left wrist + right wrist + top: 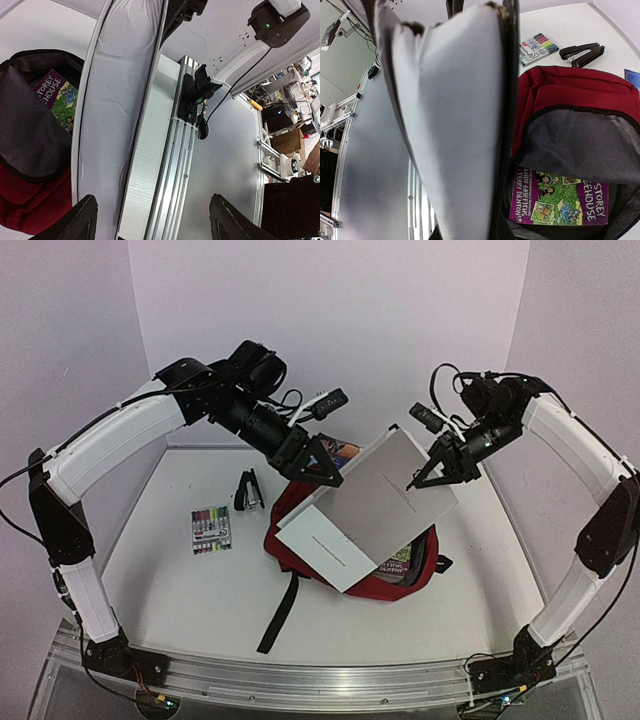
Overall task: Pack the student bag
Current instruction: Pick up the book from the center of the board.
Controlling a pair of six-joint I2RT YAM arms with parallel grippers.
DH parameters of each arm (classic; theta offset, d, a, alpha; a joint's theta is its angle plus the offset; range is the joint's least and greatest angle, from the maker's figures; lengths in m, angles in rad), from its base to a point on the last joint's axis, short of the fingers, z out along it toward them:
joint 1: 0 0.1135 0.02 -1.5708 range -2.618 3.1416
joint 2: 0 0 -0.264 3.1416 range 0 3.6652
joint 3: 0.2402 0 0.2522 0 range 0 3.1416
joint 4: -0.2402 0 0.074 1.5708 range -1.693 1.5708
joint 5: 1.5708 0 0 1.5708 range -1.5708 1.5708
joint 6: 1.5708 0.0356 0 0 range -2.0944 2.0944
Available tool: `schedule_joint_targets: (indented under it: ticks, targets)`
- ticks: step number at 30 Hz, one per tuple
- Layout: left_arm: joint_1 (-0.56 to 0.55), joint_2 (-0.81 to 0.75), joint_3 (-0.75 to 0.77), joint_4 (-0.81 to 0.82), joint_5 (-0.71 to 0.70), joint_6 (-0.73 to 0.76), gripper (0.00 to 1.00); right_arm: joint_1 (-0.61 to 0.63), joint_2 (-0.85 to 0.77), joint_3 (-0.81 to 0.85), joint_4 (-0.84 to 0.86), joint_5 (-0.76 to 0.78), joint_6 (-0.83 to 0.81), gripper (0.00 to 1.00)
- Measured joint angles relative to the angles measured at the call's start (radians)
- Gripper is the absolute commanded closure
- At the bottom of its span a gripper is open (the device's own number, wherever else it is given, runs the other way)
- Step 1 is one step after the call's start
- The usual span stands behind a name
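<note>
The student bag [292,512] lies flat at the centre of the surface [180,590], mouth open toward the arms' side, so items can drop in. A white folder [375,505] hangs tilted above that opening, evidently lined up for insertion. A purple book [560,200] is already inside. The right gripper [425,475] appears clenched on the folder's edge, carrying it; the left gripper [322,462] is spread wide around the opposite edge, probably only guiding. A marker pack [211,529] and stapler [248,489] wait beside the bag.
</note>
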Motion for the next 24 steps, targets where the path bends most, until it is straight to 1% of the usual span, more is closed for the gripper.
schedule_joint_targets:
  ticks: [3, 5, 8, 10, 11, 13, 15, 17, 18, 19, 22, 24]
  targets:
    - [0.000, 0.000, 0.000, -0.023, 0.001, 0.021, 0.15, 0.011, -0.004, -0.010, 0.002, 0.004, -0.013, 0.86]
    - [-0.003, 0.004, 0.003, -0.040, 0.000, 0.041, 0.04, 0.027, -0.013, -0.012, 0.002, 0.005, -0.022, 0.86]
    - [-0.014, 0.016, 0.006, -0.050, -0.009, 0.066, 0.03, 0.046, -0.032, -0.012, 0.002, 0.006, -0.031, 0.86]
    - [-0.024, 0.026, 0.008, -0.049, -0.019, 0.076, 0.04, 0.056, -0.046, -0.012, 0.002, 0.005, -0.033, 0.86]
    - [-0.029, 0.031, 0.008, -0.048, -0.028, 0.079, 0.07, 0.060, -0.051, -0.012, 0.002, 0.004, -0.034, 0.85]
    - [-0.039, 0.037, 0.008, -0.048, -0.038, 0.086, 0.17, 0.065, -0.059, -0.011, 0.002, 0.004, -0.038, 0.85]
    - [-0.047, 0.041, 0.008, -0.047, -0.043, 0.096, 0.38, 0.068, -0.063, -0.011, 0.002, 0.004, -0.040, 0.80]
    - [-0.055, 0.044, 0.008, -0.047, -0.042, 0.102, 0.56, 0.071, -0.064, -0.007, 0.000, 0.004, -0.037, 0.67]
    - [-0.059, 0.047, 0.008, -0.047, -0.041, 0.108, 0.62, 0.072, -0.063, -0.002, -0.001, 0.004, -0.034, 0.60]
    - [-0.061, 0.048, 0.008, -0.046, -0.041, 0.101, 0.65, 0.072, -0.062, 0.007, -0.004, 0.004, -0.022, 0.55]
    - [-0.061, 0.050, 0.008, -0.032, -0.028, 0.098, 0.73, 0.070, -0.045, 0.075, -0.007, 0.004, 0.025, 0.35]
    - [-0.056, 0.049, 0.003, -0.002, -0.021, 0.068, 0.76, 0.064, -0.031, 0.120, 0.001, -0.005, 0.080, 0.23]
